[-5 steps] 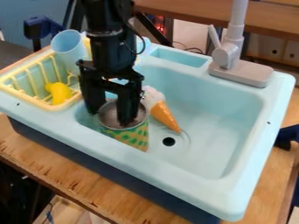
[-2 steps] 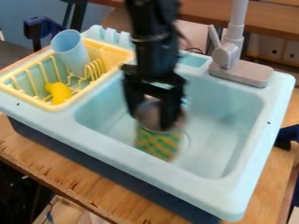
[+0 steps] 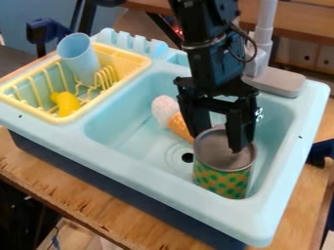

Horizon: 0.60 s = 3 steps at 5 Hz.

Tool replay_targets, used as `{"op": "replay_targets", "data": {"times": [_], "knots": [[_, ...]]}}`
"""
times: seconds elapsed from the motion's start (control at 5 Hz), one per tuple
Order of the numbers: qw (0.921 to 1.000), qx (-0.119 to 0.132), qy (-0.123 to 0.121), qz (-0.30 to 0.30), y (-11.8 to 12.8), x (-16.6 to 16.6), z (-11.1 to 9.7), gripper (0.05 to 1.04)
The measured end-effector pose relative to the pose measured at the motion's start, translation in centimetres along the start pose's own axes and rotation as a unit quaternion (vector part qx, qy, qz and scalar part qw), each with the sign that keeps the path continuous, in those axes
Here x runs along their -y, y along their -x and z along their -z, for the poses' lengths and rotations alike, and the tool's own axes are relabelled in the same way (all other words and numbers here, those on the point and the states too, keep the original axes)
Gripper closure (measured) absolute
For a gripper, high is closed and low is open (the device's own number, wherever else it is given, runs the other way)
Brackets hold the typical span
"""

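Across the sink (image 3: 134, 166), I'm seeing the can (image 3: 220, 181) and jaws sitting nearer the picture's right than in the earlier frames, past the cone (image 3: 164, 109) and beside the drain (image 3: 188, 157). My jaws are standing part-open, one side reaching into the can's mouth and the other meeting its back-left rim, apparently gripping it, so I'm judging this a carrying or lowering step, with any further move calling for a steady, upright hold. The rim is hiding the contact, and I'm not making out whether the base is touching down.
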State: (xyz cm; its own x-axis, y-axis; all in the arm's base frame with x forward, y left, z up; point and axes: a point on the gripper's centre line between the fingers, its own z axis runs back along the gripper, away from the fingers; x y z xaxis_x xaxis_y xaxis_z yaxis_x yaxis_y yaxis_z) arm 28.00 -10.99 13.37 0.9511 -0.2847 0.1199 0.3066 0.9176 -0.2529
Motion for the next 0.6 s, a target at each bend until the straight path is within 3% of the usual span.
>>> {"op": "replay_targets", "data": {"times": [0.2, 0.4, 0.6], "knots": [[0.9997, -0.004, -0.010, -0.021, 0.3, -0.3, -0.3, 0.083], [0.9940, -0.012, -0.089, -0.063, 0.6, -1.1, -2.6, 0.083], [0.9804, -0.038, -0.170, -0.093, 2.1, -1.2, -5.2, 0.082]]}}
